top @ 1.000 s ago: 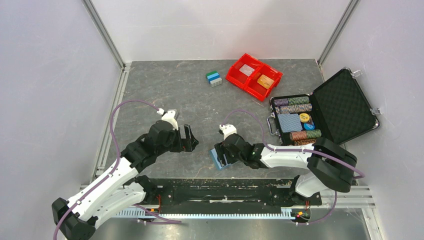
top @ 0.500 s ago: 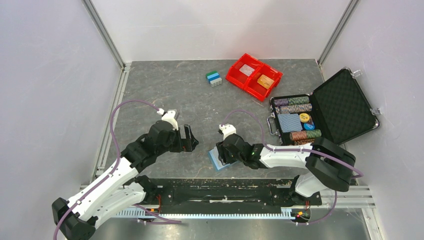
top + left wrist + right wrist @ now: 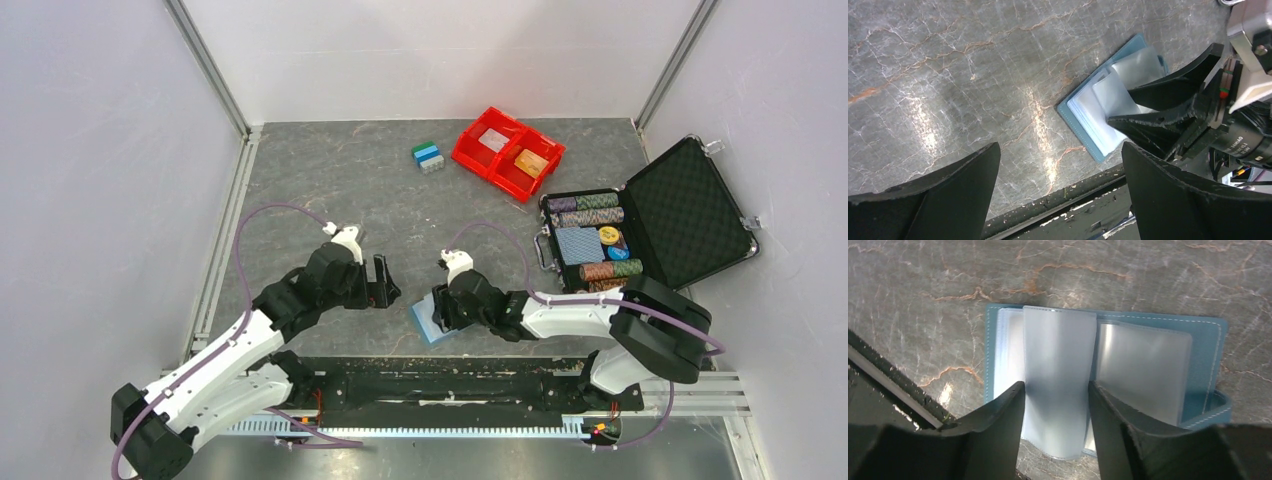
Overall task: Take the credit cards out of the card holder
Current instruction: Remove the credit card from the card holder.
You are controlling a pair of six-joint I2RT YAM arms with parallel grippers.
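The card holder (image 3: 428, 320), a thin light-blue bifold wallet with clear plastic sleeves, lies spread open on the grey marbled table (image 3: 330, 180) at its near edge, close to the middle. In the top view the right gripper (image 3: 447, 305) is down on it, while the left gripper (image 3: 385, 283) hangs just to its left with fingers spread wide and nothing between them. Only this view takes in the far right, where the red two-compartment plastic bin (image 3: 470, 160) holds a whitish card (image 3: 493, 140) in one half and an orange card (image 3: 530, 162) in the other. Going by that, the removal looks largely or wholly done, and what is left is probably a check for any card remaining. The left wrist view adds the side angle: the holder sits flat, with one pale sleeve raised off the stack between the right arm's fingers, and the left fingers are clear of everything. The right wrist view alone looks straight into the holder: a frosted clear sleeve (image 3: 1058, 385) stands between the half-closed fingers, its edges against their inner faces. I cannot tell whether they are actually pinching it. The sleeves shown here look empty, with no orange or printed face behind the plastic, though the stacked ones on the left could hide something.
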